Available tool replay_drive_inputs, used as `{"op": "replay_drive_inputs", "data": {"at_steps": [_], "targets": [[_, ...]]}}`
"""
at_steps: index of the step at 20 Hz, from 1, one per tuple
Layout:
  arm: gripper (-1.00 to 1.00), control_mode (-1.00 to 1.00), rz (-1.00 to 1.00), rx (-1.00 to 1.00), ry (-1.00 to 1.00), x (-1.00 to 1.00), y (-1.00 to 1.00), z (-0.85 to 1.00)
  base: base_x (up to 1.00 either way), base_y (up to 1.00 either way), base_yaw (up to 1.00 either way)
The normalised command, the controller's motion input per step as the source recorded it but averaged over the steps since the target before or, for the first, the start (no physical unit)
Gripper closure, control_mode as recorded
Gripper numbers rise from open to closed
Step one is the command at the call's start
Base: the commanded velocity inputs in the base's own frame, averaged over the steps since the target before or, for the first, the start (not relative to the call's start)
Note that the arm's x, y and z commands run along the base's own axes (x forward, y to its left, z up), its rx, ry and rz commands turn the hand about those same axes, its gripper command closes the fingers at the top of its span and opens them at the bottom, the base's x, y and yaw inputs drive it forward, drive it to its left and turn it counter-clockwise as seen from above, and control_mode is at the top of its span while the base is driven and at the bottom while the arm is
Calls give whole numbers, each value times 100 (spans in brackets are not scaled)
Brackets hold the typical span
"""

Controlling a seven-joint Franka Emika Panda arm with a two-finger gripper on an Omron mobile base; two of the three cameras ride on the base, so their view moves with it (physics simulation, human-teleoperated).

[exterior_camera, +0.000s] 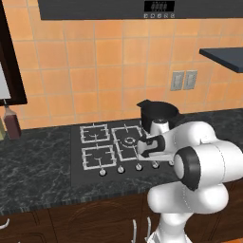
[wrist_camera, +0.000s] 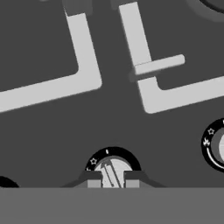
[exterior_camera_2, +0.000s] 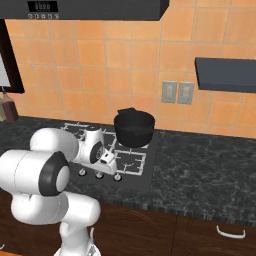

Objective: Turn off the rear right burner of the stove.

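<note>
The stove (exterior_camera: 78, 176) (exterior_camera_2: 143, 181) is a black glass cooktop with light-grey grates and a row of silver knobs along its front. A black pot (exterior_camera: 159, 113) (exterior_camera_2: 134, 127) stands at the rear right and covers the rear right burner's grate. My gripper (exterior_camera: 154, 160) (exterior_camera_2: 106, 167) (wrist_camera: 113, 180) points down at the knob row. It is shut on a silver knob (wrist_camera: 113, 171), second from the right, with a fingertip (wrist_camera: 93, 180) on each side. The rightmost knob (wrist_camera: 216, 145) lies free beside it.
A dark bottle (exterior_camera: 12, 124) stands on the counter at far left. The large ringed middle burner (exterior_camera: 128, 141) lies just behind my hand. A dark shelf (exterior_camera_2: 225, 74) juts from the tiled wall on the right, above two wall outlets (exterior_camera_2: 178, 92).
</note>
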Motion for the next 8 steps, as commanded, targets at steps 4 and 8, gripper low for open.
{"op": "replay_drive_inputs", "data": {"at_steps": [4,8], "targets": [[100,-100,-29,0,0,-25,3,-24,0,0,0],[100,-100,-29,-1,1,-23,3,-26,0,0,0]]}}
